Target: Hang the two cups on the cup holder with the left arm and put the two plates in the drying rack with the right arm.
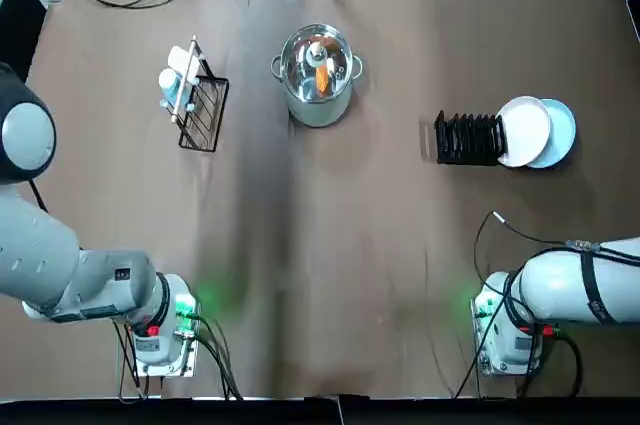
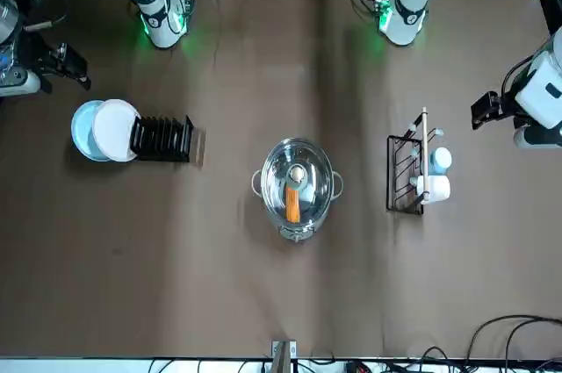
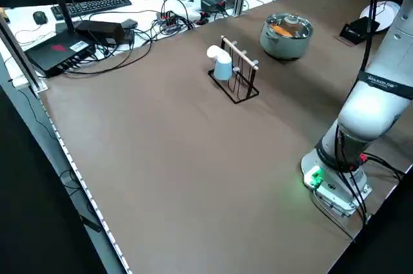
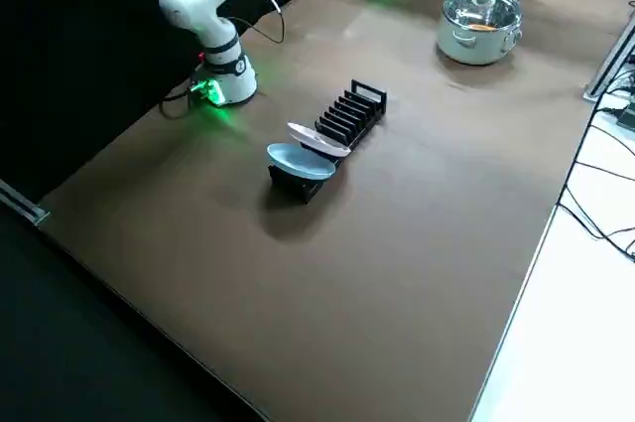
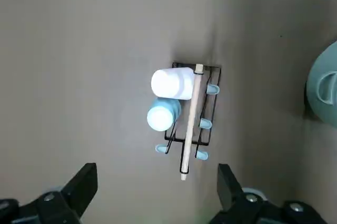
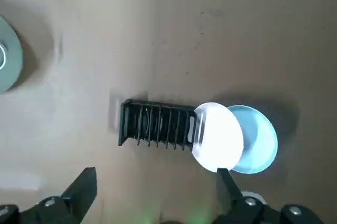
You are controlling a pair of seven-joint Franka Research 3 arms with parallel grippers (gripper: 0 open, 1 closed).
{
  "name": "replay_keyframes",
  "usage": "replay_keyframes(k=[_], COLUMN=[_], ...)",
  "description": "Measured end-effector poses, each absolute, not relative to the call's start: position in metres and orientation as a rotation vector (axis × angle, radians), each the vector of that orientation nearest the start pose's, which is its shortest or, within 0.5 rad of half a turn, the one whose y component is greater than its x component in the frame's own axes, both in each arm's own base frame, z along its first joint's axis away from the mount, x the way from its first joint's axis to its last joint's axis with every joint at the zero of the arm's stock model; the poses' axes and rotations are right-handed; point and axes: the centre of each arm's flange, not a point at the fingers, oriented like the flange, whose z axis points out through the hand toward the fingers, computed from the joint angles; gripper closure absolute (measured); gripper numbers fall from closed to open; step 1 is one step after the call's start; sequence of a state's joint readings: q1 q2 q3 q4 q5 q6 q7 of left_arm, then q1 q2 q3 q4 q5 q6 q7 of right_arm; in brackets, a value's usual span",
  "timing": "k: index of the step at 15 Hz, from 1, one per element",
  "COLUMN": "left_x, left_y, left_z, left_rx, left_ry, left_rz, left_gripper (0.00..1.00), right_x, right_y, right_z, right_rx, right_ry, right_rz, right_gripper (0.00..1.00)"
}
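The white cup (image 5: 172, 83) and the light blue cup (image 5: 163, 114) hang side by side on one side of the cup holder (image 5: 190, 118), against its wooden bar. The white plate (image 1: 523, 130) leans on the light blue plate (image 1: 564, 133) at the outer end of the black drying rack (image 1: 468, 137); both are tilted. My left gripper (image 5: 156, 184) hovers open high above the cup holder, holding nothing. My right gripper (image 6: 155, 187) hovers open high above the drying rack (image 6: 157, 124), also holding nothing.
A steel pot (image 1: 318, 73) with a glass lid and something orange inside stands between the cup holder (image 1: 205, 115) and the rack. Cables and equipment line the table's far edge. The arm bases (image 1: 160, 330) stand at the near edge.
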State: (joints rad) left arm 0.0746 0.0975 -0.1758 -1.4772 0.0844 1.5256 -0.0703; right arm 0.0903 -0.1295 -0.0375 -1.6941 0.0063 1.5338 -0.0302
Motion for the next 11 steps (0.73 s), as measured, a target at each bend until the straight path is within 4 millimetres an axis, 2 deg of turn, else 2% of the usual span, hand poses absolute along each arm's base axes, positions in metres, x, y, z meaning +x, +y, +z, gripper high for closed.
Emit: replay_keyframes(k=[5,11], left_x=[0.5784,0.5783], left_y=[-0.038,-0.0372], left_z=[0.6103,0.6089], left_rx=[-3.07,-3.069], left_ry=[0.033,0.109], left_rz=[0.065,0.072], left_gripper=[0.0,0.0], right_x=[0.5084,0.508], right_y=[0.028,0.0292], right_z=[0.6317,0.6314], right_rx=[-3.134,-3.134], right_ry=[-0.139,-0.143], right_rz=[0.05,0.055], right_gripper=[0.0,0.0])
